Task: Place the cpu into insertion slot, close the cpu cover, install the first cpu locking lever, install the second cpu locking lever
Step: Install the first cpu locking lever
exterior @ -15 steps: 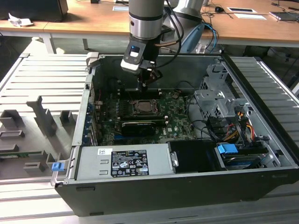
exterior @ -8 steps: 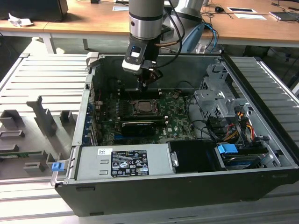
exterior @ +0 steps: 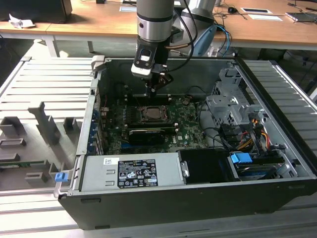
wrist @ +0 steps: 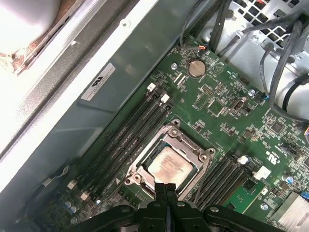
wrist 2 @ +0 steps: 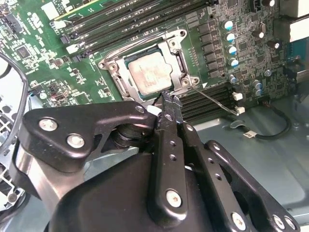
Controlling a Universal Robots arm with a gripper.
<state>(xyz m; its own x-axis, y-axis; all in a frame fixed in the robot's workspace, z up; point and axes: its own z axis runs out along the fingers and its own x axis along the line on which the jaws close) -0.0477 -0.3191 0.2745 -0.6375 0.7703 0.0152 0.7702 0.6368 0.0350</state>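
Pressed together, the fingers (wrist 2: 169, 111) hang at the far edge of the cpu cover (wrist 2: 179, 60), the seated cpu (wrist 2: 153, 76) lying just nearer.

power supply (exterior: 131, 173): grey, labelled, inside computer case (exterior: 198, 206) | coin cell (wrist: 195, 67): on green board (wrist: 227, 121) near black memory slots (wrist: 120, 140) | wooden desk (exterior: 89, 20): behind case
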